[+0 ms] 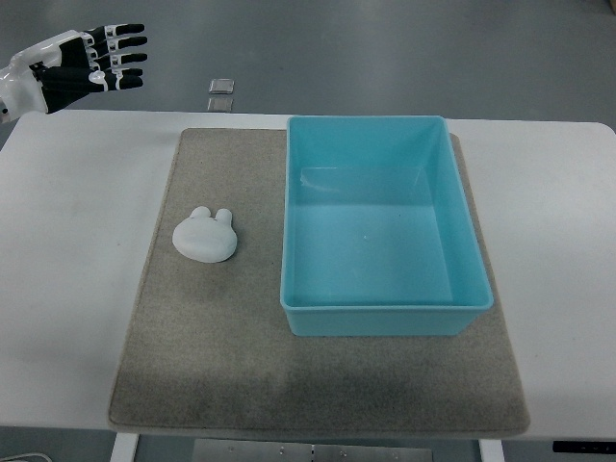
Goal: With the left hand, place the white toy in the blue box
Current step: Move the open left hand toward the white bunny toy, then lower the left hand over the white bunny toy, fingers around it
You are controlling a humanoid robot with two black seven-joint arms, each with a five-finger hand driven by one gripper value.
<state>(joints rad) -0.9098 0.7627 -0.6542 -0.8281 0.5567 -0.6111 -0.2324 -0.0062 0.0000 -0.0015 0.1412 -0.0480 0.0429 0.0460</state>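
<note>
While my left hand (82,60) hovers at the frame's upper left, arm cut off, fingers (120,43) released and empty, the white toy (205,235) lies left of centre on the mat (318,385), beside the blue box (385,226).

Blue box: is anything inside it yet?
Nothing. The blue box shows only its bare floor. The white toy lies on the grey mat to the box's left. The left robot hand is open, far off at the top-left corner.
</note>
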